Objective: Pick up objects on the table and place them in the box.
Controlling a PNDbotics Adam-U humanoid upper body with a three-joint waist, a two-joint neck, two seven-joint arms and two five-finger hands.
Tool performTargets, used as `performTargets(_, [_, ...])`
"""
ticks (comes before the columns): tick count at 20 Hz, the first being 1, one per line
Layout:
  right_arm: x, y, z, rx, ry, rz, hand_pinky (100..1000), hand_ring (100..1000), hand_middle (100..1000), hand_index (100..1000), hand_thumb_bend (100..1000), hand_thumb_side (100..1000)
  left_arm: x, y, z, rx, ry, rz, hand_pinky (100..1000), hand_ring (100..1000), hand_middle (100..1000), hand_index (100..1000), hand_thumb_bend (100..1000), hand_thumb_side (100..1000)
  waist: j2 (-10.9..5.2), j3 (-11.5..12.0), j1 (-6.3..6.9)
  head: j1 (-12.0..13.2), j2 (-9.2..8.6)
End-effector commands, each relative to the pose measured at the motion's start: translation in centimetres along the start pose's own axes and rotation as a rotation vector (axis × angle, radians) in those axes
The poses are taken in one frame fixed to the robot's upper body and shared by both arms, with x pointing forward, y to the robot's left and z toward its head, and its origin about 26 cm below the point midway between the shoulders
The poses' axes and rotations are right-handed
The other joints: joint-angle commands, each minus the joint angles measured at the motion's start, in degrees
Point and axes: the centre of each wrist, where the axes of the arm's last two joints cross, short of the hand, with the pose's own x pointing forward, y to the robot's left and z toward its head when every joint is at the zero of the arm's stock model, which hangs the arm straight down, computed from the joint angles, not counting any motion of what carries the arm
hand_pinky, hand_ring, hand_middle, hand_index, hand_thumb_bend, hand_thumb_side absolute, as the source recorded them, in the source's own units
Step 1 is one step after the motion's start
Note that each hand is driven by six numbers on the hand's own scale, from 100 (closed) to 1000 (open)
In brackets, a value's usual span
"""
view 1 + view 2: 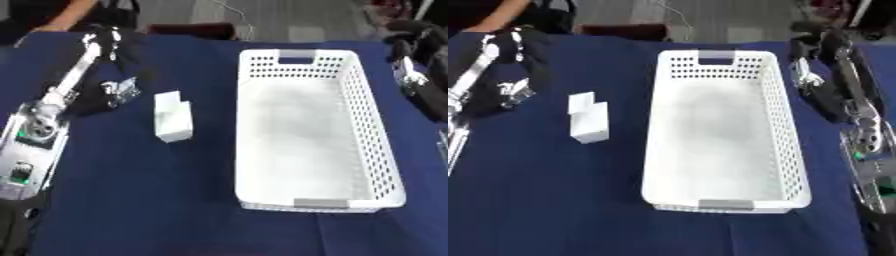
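We are looking down at a table [175, 200] draped in dark blue cloth. The long white perforated box [378, 150] is lying lengthwise right of centre, showing nothing inside. Left of it, well apart, a white block [172, 120] is resting on the cloth. Our left hand [122, 90] is hovering just beside the block; our right hand [807, 77] is hanging beside the box's far right wall. Both hands' fingers are open.

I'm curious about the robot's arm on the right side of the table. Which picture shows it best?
The right eye view: the right arm runs down the whole edge, with its right hand beside the white basket. The left eye view catches only the hand and a little of the arm before the frame cuts it off.
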Motion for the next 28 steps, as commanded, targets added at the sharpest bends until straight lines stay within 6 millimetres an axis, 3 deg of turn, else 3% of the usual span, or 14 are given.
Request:
performTargets(1, [0.6, -0.7, -0.4, -0.017, -0.024, 0.013, 627, 761, 796, 857, 100, 660, 0.7, 1.5, -0.5, 0.008, -0.016, -0.075, 479, 584, 743, 832, 699, 788, -1.13, -0.12, 0.09, 0.29, -0.3])
performTargets(9, [0.5, -0.7, -0.4, -0.016, -0.021, 0.013, 627, 761, 796, 857, 100, 660, 1.0, 2.1, -0.9, -0.026, -0.01, -0.148, 511, 607, 759, 842, 708, 791, -1.29, -0.27, 0.2, 0.29, -0.55])
performTargets(18, [0.5, -0.5, -0.3, -0.002, -0.021, 0.013, 627, 760, 796, 857, 100, 659, 2.6, 4.3, -4.5, -0.341, -0.041, -0.592, 537, 608, 809, 865, 733, 786, -1.85, -0.77, 0.6, 0.72, -0.54])
performTargets(28, [0.5, -0.5, -0.4, 0.003, -0.023, 0.013, 628, 760, 796, 857, 100, 660, 1.6, 3.2, -6.0, -0.497, -0.03, -0.624, 554, 625, 802, 860, 748, 783, -1.83, -1.04, 0.6, 0.7, -0.8])
